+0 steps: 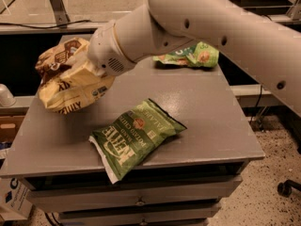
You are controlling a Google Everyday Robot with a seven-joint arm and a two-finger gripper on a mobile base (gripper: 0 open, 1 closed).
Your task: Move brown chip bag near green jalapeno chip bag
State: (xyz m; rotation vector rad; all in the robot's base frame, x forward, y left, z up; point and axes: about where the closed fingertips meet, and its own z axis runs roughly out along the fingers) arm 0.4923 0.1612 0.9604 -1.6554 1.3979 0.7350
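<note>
White "KETTLE" on green jalapeno chip bag (136, 138) near front edge. Dark "JULY", partly legible, on brown chip bag (69, 81), held by gripper (92, 73) above left edge.

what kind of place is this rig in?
Probably a lab or workshop test area: grey drawer cabinet as worktop, speckled hard floor, a caster wheel at right. The gripper holds the brown chip bag over the cabinet's left side.

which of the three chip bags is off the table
The brown chip bag: the hand holds it over the left edge of the table; the green Kettle bag and lime-green bag lie on it.
</note>
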